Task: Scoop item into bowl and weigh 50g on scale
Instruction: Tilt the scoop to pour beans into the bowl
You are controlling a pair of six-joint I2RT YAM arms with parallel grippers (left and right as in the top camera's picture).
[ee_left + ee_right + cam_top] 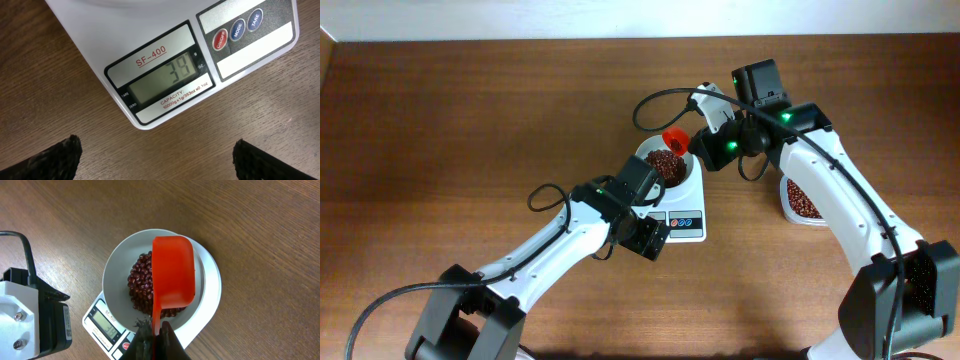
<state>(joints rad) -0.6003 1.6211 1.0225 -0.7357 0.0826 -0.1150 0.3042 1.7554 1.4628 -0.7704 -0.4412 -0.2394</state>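
Observation:
The white bowl point(655, 150) sits on the white scale point(692, 190) and holds a heap of dark red-brown beans point(667, 166). In the right wrist view the beans point(141, 282) lie in the bowl point(117, 267) on the scale point(212, 287). My right gripper point(156, 332) is shut on the handle of a red scoop point(172, 270), held over the bowl; it shows overhead too point(675, 140). My left gripper point(155, 157) is open and empty, just in front of the scale point(90, 42), whose display point(162, 75) reads 38.
A clear container point(803, 201) with more beans stands at the right of the scale, partly under the right arm. The left arm point(570, 235) reaches in from the front left, the right arm point(840, 190) from the front right.

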